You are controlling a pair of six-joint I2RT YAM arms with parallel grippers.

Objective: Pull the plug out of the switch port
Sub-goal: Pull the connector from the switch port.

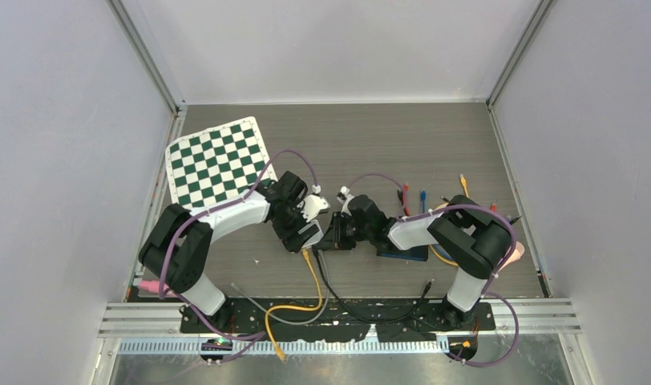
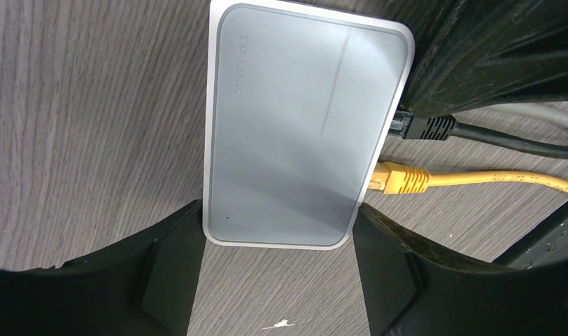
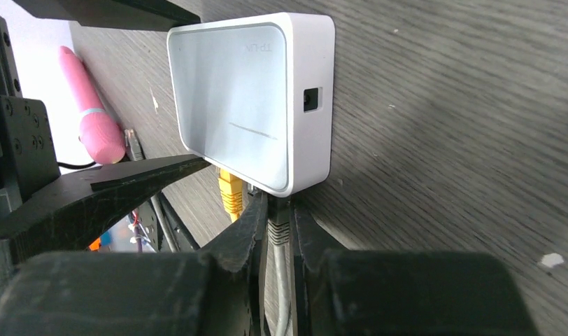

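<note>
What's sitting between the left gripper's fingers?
The switch: its near end lies between the left gripper's fingers, shown in the left wrist view.

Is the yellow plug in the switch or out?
In. The yellow plug meets the switch edge with no gap, beside the black plug.

A green-and-white checkerboard (image 1: 218,163) lies flat at the far left of the grey wood-grain bench (image 1: 370,132). Right of centre, a red cable end (image 1: 405,195), a blue cable end (image 1: 422,197) and an orange cable end (image 1: 463,184) lie near one another. A yellow cable (image 1: 314,281) snakes from mid-bench over the near edge. A pink cylinder (image 3: 92,115) with a pale band lies at the near left.
</note>
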